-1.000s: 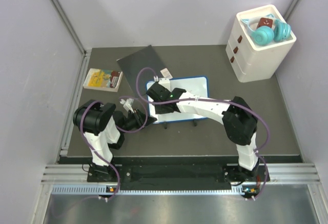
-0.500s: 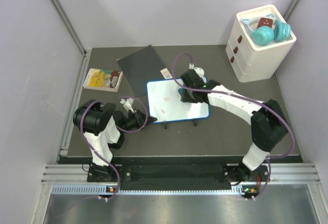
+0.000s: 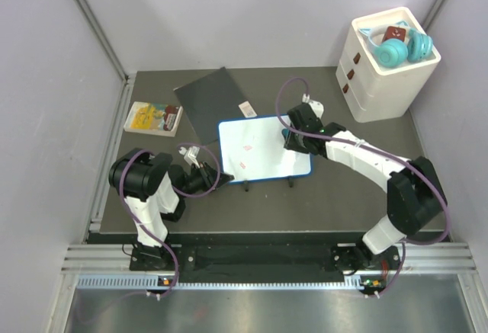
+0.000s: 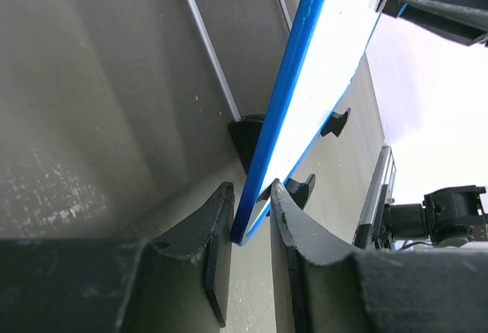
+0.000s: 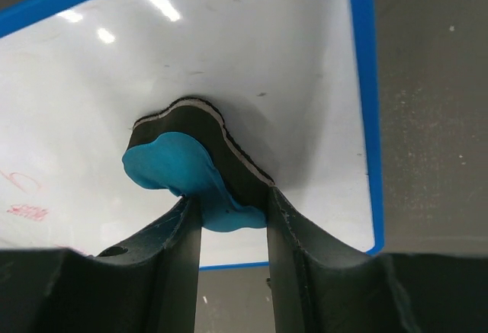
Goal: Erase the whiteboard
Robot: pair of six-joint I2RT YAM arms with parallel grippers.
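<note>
Bare tabletop (image 3: 305, 209) lies open between my bases and the whiteboard (image 3: 255, 150). Beyond it, the grey sheet (image 3: 210, 98) sits just beside its far-left corner. The white drawer unit (image 3: 385, 74) occupies the far-right corner.

Dark grey tabletop (image 3: 305, 203). Beneath the right gripper (image 3: 288, 136) and its blue eraser (image 5: 179, 169): whiteboard (image 3: 255, 150), standing on small black feet. Left of the gripper and farther back: tilted dark grey sheet (image 3: 210, 104), small white tag (image 3: 246, 108) beside it. Far left: yellow packet (image 3: 152, 117). Right and back: white drawer box (image 3: 381, 81).
</note>
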